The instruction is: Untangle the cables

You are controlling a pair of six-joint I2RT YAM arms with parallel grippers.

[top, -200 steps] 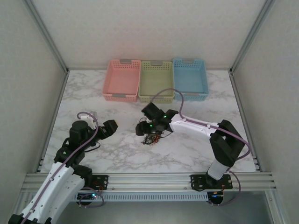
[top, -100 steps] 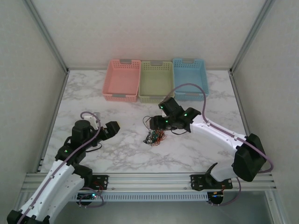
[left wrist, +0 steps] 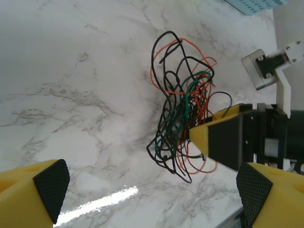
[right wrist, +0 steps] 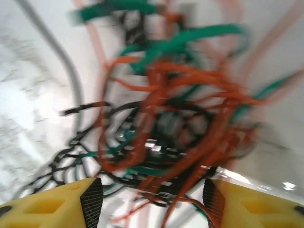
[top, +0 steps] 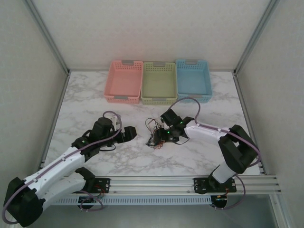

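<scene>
With the tangle of thin black, orange and green cables point(top: 155, 135) lying at the middle of the white marble table point(top: 95, 95), the right gripper point(top: 166, 135) is dropping back into it, half-open, grip uncertain, while the wide-open, empty left gripper point(top: 129, 133) is closing in, likely to help pull strands apart.

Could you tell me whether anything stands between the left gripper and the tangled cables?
Nothing visible does. From the left gripper, whose jaws are open, just bare marble table lies ahead up to the cables. The right gripper is at the far side of the tangle, not in the path.
</scene>
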